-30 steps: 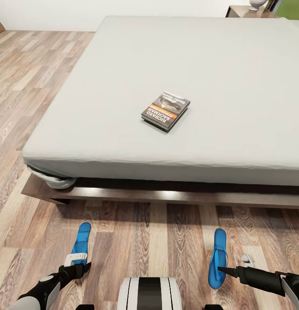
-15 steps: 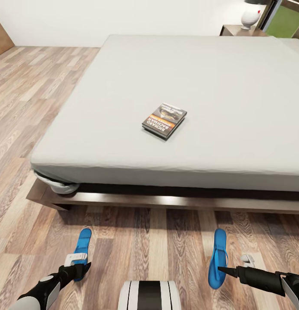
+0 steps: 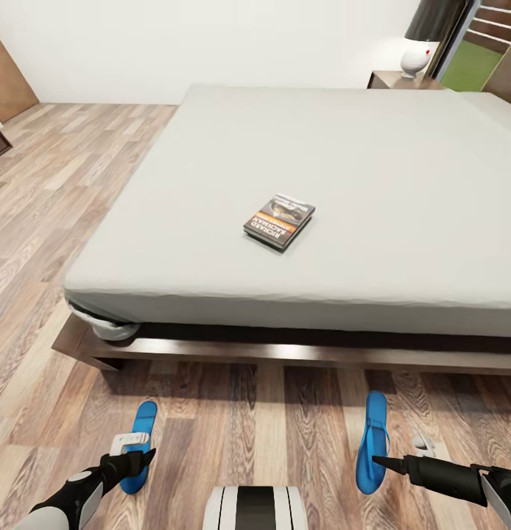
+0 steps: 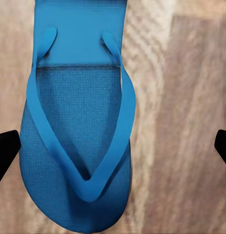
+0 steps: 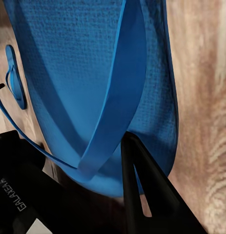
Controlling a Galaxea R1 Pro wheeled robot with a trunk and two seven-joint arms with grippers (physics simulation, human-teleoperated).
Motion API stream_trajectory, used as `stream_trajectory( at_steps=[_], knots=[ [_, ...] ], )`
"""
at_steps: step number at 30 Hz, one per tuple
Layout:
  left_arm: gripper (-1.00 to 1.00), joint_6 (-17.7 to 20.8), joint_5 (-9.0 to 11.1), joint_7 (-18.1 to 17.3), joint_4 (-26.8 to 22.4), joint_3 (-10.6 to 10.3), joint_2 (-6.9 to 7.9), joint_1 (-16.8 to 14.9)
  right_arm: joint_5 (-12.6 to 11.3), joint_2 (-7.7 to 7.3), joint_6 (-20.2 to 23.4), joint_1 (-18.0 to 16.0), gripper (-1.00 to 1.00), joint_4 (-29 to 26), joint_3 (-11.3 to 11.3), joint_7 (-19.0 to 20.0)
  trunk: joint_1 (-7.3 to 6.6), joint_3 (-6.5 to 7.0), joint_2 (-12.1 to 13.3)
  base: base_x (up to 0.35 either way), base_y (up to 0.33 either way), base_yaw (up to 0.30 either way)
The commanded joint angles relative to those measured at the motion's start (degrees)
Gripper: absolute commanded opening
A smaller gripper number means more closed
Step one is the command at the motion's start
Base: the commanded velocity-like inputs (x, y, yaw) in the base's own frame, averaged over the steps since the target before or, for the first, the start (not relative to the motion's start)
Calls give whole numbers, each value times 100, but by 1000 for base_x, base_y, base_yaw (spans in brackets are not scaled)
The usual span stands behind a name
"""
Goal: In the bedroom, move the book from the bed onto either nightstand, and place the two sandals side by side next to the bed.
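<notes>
The book (image 3: pixel 279 221) lies flat on the light-grey mattress of the bed (image 3: pixel 211 184), toward its near side. One blue sandal (image 3: pixel 141 442) rests on the wood floor in front of the bed. My left gripper (image 3: pixel 134 458) hovers over its near end, open, with that sandal (image 4: pixel 78 131) between its wide-spread fingertips (image 4: pixel 5 156). The other sandal (image 3: pixel 373 440) hangs at my right gripper (image 3: pixel 377 461), which is shut on its rim. Close up, a black finger (image 5: pixel 137 195) crosses this sandal's (image 5: pixel 93 73) edge beside the strap. A nightstand (image 3: pixel 388 79) stands at the bed's far right corner.
A white-based lamp (image 3: pixel 416 59) with a dark shade sits on the nightstand, next to a black-framed window (image 3: pixel 469 62). Brown wood-plank floor (image 3: pixel 49 191) runs along the bed's left side to the white wall. A brown panel (image 3: pixel 9 77) stands at far left.
The whole view has shifted: the bed sits farther off and more of the far wall shows. The left sandal stayed put on the floor, only showing lower in view; the right sandal stayed with my right gripper.
</notes>
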Motion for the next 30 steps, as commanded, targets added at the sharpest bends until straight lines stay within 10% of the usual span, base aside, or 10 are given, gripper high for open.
stream_trajectory(
  at_steps=[1,30],
  knots=[
    [100,-25,-62,-22,2,47,0,-3,7,3,85,-1,-100,0,-28,47,-1,-3,-1,0,0,0],
    [100,-18,-60,-359,2,55,39,-3,15,11,77,1,-100,8,-28,26,-26,219,12,0,0,0]
  ],
)
